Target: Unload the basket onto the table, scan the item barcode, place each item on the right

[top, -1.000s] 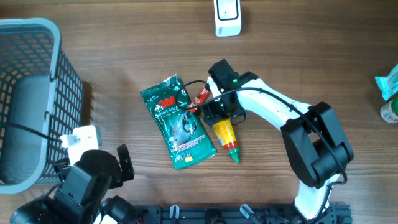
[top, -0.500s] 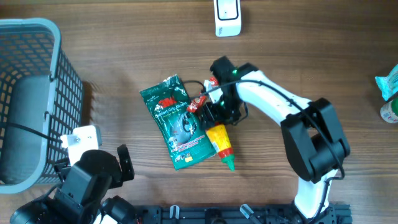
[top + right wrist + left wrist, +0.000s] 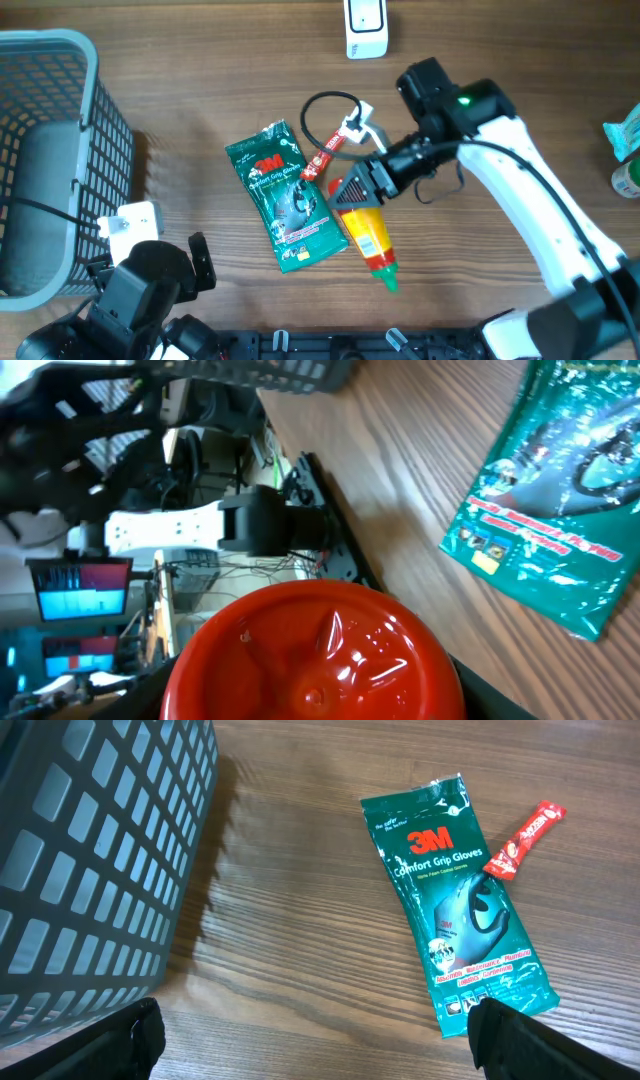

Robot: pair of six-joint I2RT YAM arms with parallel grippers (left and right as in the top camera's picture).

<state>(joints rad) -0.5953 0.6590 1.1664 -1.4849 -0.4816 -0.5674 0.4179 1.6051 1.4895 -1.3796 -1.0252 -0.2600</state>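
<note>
Since a barcode has to be turned toward a reader, the right pincer [image 3: 358,184] is clamped on the red end of the yellow bottle [image 3: 367,235]. Its jaws stand partly apart around that wide end. The bottle sticks out from the grip with its green tip [image 3: 388,283] aimed at the near edge of the worktop [image 3: 200,70]. It looks lifted clear of the wood, just beside the green glove packet [image 3: 290,195], though the overhead view does not settle that. In the right wrist view the red end [image 3: 310,660] fills the lower frame, so the label itself cannot be seen.

The white device [image 3: 365,25] at the far edge is probably the scanner. It is well apart from the bottle, so I judge the carry toward it is not yet done. The left pincer [image 3: 320,1045] hangs wide open and empty near the grey basket [image 3: 60,150], out of the way. A red sachet [image 3: 322,160] and a looped black cable [image 3: 322,110] lie between bottle and device.
</note>
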